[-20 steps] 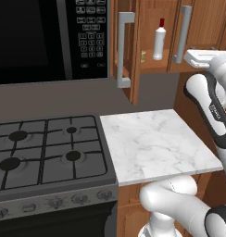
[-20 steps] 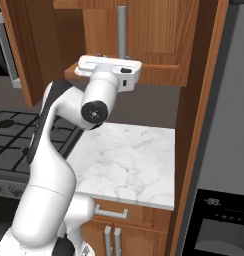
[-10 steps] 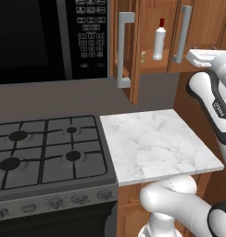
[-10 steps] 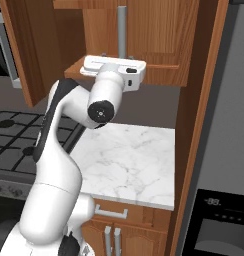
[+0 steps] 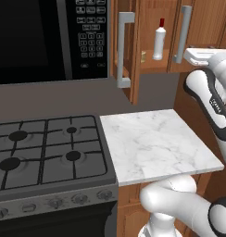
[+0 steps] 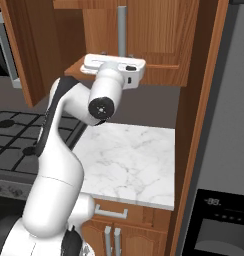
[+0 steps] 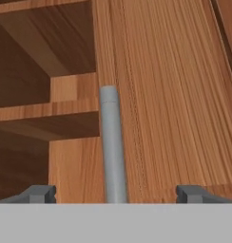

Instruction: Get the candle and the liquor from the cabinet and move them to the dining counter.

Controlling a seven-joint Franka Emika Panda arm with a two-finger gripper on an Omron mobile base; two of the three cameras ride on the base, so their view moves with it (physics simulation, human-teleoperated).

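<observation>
The liquor, a slim white bottle with a red cap, stands on the shelf of the wooden cabinet, whose left door hangs open. A tiny tan candle sits on the same shelf, left of the bottle. The cabinet's right door is closed, with its grey bar handle just left of my white hand. In the hand view that handle runs up between my open gripper's fingertips, with the door close ahead. The dining counter is out of view.
The open left door and its handle jut out over the counter. Below lie a small marble slab and a gas stove, with a black microwave above the stove. A tall wood panel and an oven stand to the right.
My hand has edged slightly closer to the closed right door and its handle. The jaws have stayed open, and the bottle and candle have not moved.
</observation>
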